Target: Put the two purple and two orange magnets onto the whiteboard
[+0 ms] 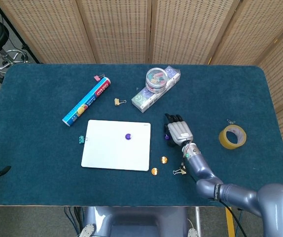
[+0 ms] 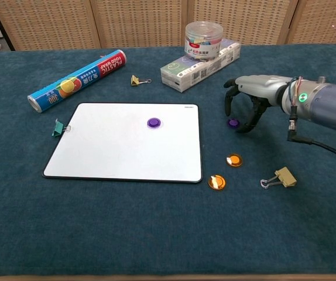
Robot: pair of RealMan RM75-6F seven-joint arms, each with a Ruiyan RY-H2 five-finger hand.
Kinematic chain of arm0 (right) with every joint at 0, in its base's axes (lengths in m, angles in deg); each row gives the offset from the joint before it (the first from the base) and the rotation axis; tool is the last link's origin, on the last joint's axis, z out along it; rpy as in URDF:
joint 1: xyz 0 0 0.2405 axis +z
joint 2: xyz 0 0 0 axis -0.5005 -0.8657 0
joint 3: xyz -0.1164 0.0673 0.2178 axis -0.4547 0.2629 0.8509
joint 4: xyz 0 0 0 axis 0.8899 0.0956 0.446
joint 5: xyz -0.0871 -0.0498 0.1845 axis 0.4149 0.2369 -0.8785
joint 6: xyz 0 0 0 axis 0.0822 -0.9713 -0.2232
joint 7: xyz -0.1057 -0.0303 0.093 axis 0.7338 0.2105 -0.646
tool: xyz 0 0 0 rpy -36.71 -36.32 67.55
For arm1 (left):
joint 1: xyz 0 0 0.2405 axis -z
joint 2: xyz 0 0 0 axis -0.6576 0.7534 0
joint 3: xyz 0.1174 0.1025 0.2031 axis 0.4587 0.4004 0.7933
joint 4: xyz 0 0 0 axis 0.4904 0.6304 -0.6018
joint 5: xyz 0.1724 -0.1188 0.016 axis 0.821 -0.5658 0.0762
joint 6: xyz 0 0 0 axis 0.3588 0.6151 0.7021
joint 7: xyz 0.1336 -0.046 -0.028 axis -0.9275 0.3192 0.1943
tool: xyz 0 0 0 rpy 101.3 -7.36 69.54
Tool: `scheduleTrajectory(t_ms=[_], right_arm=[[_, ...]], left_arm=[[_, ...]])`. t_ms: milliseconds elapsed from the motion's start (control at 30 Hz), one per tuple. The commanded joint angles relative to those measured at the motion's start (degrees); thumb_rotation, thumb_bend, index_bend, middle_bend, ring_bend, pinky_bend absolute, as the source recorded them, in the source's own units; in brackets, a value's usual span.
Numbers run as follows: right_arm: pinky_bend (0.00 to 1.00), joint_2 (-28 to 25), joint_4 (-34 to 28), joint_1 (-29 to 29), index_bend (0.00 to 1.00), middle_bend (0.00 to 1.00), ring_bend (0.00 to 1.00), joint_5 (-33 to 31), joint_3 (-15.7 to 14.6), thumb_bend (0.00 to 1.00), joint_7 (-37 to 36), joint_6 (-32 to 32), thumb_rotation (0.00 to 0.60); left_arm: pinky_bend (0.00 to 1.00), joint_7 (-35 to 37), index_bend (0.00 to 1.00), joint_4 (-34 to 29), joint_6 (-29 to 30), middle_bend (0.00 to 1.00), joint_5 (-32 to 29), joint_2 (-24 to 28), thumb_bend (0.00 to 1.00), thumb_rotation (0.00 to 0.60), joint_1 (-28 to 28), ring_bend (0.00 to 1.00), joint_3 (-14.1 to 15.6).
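Note:
The whiteboard (image 1: pixel 112 155) (image 2: pixel 115 152) lies flat on the blue table. One purple magnet (image 1: pixel 128 137) (image 2: pixel 154 123) sits on its upper middle. The second purple magnet (image 2: pixel 233 123) lies on the cloth right of the board. My right hand (image 1: pixel 177 131) (image 2: pixel 251 96) hovers over it, fingers spread and curved down around it, holding nothing; the head view shows this magnet at the hand's left edge. Two orange magnets (image 1: pixel 164 160) (image 1: pixel 154 171) (image 2: pixel 234 160) (image 2: pixel 216 182) lie on the cloth off the board's lower right corner. My left hand shows only at the head view's far left edge.
A gold binder clip (image 2: pixel 279 175) (image 1: pixel 180 171) lies beside the orange magnets. A green clip (image 2: pixel 58 127) touches the board's left edge. At the back lie a plastic wrap roll (image 2: pixel 77 80), a yellow clip (image 2: pixel 136 80) and a box carrying a jar (image 2: pixel 200 64). A tape roll (image 1: pixel 232 136) sits right.

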Motion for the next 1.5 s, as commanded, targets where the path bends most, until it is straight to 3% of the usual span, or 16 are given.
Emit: scheduleTrajectory(t_ms=[33, 900, 1500], right_arm=[[0.0, 0.04, 0.26, 0.03, 0.41, 0.0, 0.0, 0.05, 0.11, 0.27, -0.12, 0.27, 0.6], [0.0, 1.43, 3.93, 1.1, 0.46, 0.0, 0.0, -1.65, 1.27, 0.27, -1.08, 3.69, 0.6], [0.0, 1.17, 4.1, 1.04, 0.5, 0.0, 0.0, -1.81, 1.04, 0.39, -1.19, 4.04, 0.6]], left_arm=[[0.0, -0.09, 0.0, -0.01, 0.02, 0.0, -0.1, -0.03, 0.07, 0.6, 0.01, 0.0, -0.04], [0.0, -1.22, 0.0, -0.07, -0.23, 0.0, -0.77, -0.56, 0.07, 0.6, 0.25, 0.0, -0.09], [0.0, -1.76, 0.0, -0.13, -0.32, 0.0, -0.98, -0.79, 0.07, 0.6, 0.38, 0.0, -0.08]])
